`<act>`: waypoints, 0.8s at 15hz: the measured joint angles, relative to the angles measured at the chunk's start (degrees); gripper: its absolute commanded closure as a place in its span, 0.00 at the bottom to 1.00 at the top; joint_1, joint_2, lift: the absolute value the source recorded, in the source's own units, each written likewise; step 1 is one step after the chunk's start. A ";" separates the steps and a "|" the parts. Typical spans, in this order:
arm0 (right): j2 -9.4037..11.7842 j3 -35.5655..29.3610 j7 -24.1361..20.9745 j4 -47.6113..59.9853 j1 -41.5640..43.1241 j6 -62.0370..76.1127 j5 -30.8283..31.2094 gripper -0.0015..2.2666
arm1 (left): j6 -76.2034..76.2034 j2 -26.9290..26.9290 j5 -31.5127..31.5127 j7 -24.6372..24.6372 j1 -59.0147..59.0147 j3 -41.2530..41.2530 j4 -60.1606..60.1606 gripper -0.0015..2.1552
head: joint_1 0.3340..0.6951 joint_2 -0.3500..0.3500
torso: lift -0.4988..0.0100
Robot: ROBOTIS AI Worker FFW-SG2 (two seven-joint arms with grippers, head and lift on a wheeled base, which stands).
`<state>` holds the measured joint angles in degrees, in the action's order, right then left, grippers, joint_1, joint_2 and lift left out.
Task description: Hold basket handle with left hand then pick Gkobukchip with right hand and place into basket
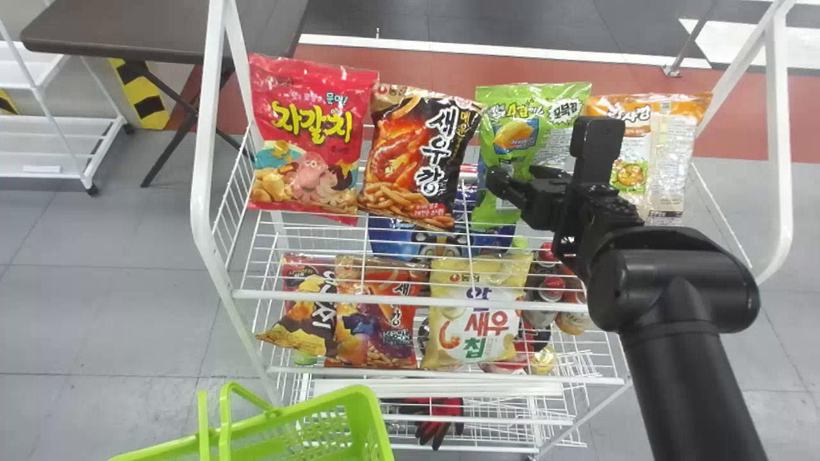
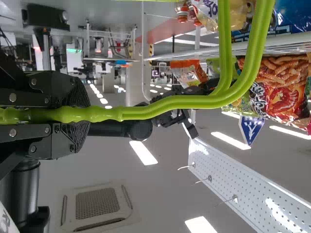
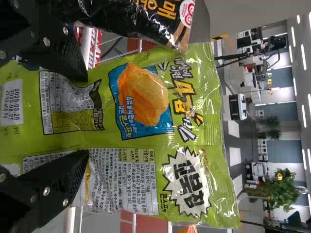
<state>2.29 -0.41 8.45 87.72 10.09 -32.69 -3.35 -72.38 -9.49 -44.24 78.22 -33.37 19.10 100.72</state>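
Left gripper [image 2: 81, 114] has 2 fingers clamped on the handle [image 2: 165, 104] of 1 green basket [image 1: 371, 410], low at the left beside the white rack [image 1: 410, 300]. Top row, 4 snack bags: red bag [image 1: 307, 128], black-and-orange bag [image 1: 419, 153], green Gkobukchip [image 1: 519, 109], 3rd in line, then orange-and-white bag [image 1: 666, 153]. Below, 3 more stand in front: black-and-yellow bag [image 1: 307, 320], orange-and-purple bag [image 1: 378, 320], cream bag [image 1: 474, 320]. At the right, 1 black arm [image 1: 685, 384] slants up from the bottom edge, bent leftward at the wrist; right gripper [image 1: 546, 152] has 2 fingers spread apart at the Gkobukchip.
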 measured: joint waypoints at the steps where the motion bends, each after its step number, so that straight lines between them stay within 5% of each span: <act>1: -0.01 0.25 -0.80 0.02 0.01 -0.29 0.45 0.87 | -0.04 -0.04 -0.03 0.00 0.01 0.02 0.00 1.00 | 1.00 0.37 | 0.98; 4: -0.01 0.80 -2.25 0.77 0.00 -2.19 1.05 0.99 | -0.66 -0.09 -0.07 0.08 0.01 0.19 0.05 1.00 | 1.00 0.37 | 0.98; 12: -0.01 1.30 -5.51 11.79 -5.70 -3.67 2.57 0.99 | -1.57 -0.09 -0.23 0.09 -0.11 0.32 0.33 1.00 | 1.00 0.35 | 0.98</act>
<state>2.28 0.89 2.94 99.51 4.39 -36.36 -0.78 -73.95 -9.58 -44.47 78.31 -33.48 19.42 101.06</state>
